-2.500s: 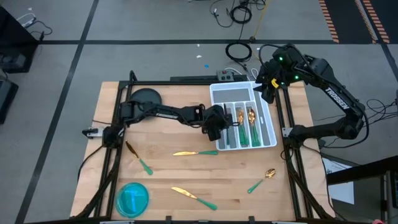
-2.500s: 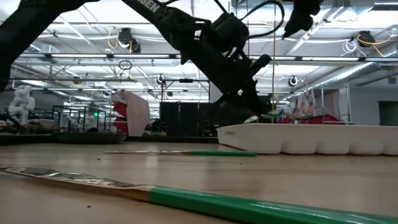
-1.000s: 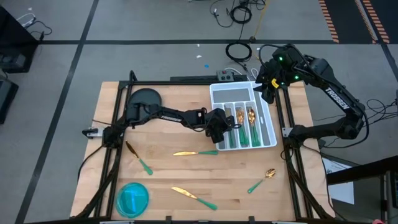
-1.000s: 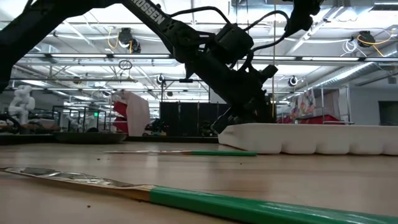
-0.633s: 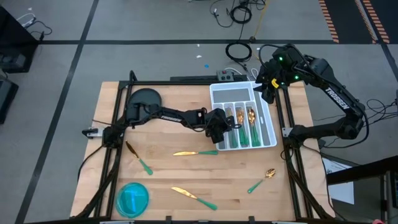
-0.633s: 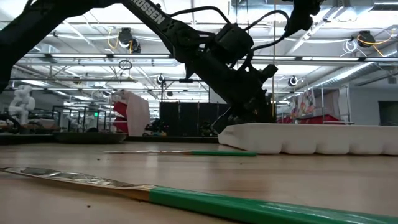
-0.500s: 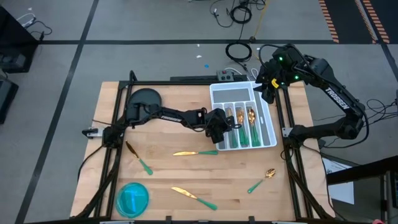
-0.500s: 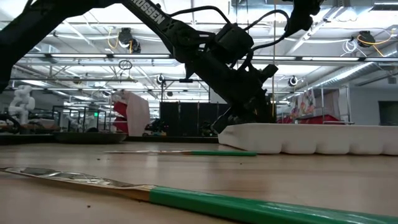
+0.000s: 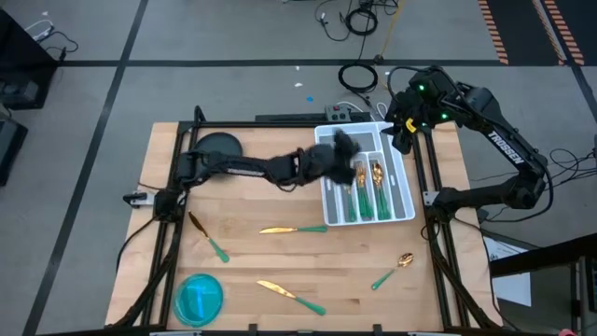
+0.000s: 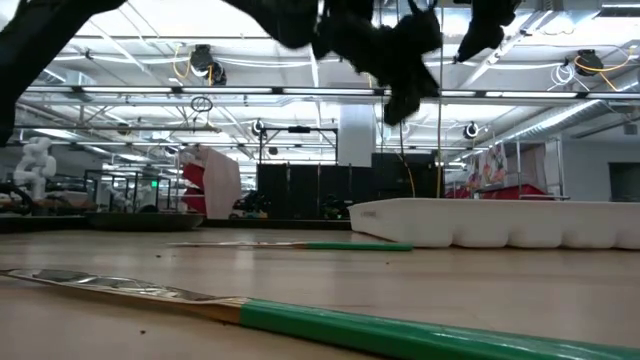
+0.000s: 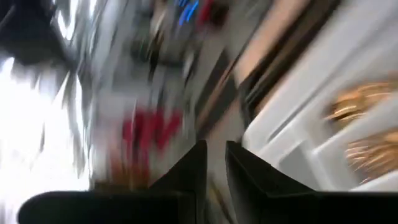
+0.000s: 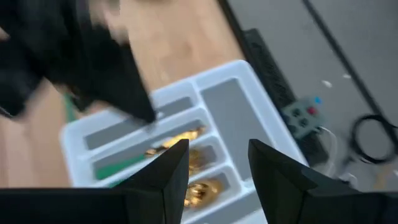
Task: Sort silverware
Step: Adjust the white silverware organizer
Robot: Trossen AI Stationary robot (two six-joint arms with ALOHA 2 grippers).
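left gripper point(image 9: 347, 146) hangs blurred over the tray point(image 9: 403, 207), fingers narrow and empty; right gripper point(image 9: 402, 137) waits part open beside it.

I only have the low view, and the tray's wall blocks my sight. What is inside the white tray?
Observer: The tray holds silverware in its long slots, with the green handles toward the table's front.
Operator: I count two loose pieces on the table. Is that all of them?
Observer: No, there are four: a left piece, a middle piece, a front piece and a spoon at the right.
Operator: Is the right gripper carrying anything?
Observer: No. The right gripper hangs over the tray's far end, and its fingers are apart with nothing between them.
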